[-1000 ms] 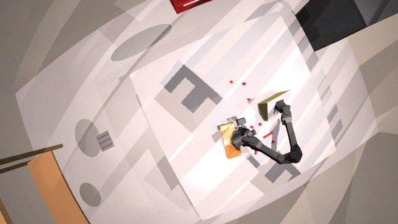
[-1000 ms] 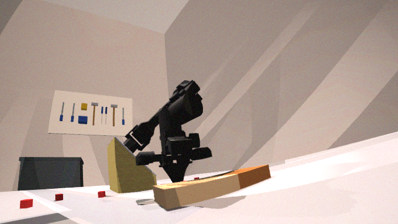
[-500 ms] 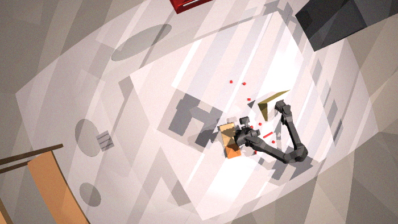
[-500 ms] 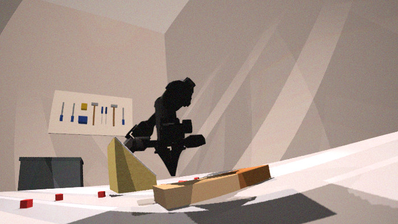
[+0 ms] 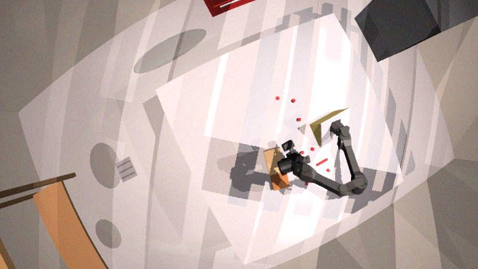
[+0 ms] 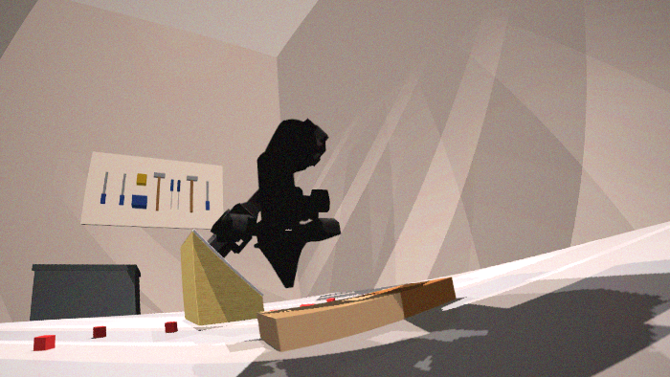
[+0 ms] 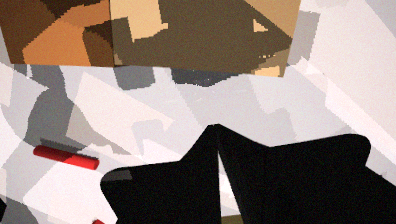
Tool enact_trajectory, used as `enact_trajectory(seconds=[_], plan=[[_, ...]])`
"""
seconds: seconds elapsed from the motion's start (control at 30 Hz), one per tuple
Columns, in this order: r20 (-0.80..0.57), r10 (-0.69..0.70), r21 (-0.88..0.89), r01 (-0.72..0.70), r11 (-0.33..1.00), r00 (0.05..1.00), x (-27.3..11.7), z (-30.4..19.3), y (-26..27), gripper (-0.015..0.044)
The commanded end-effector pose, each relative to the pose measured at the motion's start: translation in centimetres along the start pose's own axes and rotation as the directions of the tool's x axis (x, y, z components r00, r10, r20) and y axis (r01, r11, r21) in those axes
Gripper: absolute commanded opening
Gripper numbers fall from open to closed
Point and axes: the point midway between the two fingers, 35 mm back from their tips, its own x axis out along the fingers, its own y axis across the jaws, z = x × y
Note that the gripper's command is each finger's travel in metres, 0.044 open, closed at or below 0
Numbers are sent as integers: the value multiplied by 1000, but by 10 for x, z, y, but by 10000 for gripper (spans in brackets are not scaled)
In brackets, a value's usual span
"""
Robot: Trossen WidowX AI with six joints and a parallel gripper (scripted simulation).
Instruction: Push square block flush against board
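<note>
The light wooden board (image 5: 271, 158) (image 6: 330, 322) (image 7: 200, 35) lies flat on the table. The darker orange square block (image 5: 280, 181) (image 6: 426, 294) (image 7: 55, 35) lies end to end against it, touching. In the wrist view their near edges look about even. My gripper (image 5: 283, 166) (image 6: 287, 283) (image 7: 214, 130) is shut and empty. Its tips hang above the table, a short way back from the board's near side and apart from it.
A yellow wedge (image 5: 319, 131) (image 6: 215, 287) stands near the arm's base. Small red cubes (image 5: 293, 100) (image 6: 44, 342) and a red cylinder (image 5: 321, 162) (image 7: 65, 156) lie scattered around the arm. A dark cabinet (image 5: 396, 24) (image 6: 83, 292) stands off the table.
</note>
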Motion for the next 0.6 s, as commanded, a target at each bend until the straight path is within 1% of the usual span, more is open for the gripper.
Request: enact_trajectory(seconds=[0.0,0.27,0.57], plan=[[5,-7,-132,8,991,1000,-2,11,-9,0],[10,-11,-397,14,918,1000,-4,27,-29,0],[9,-14,-655,17,756,1000,-6,42,-52,0]])
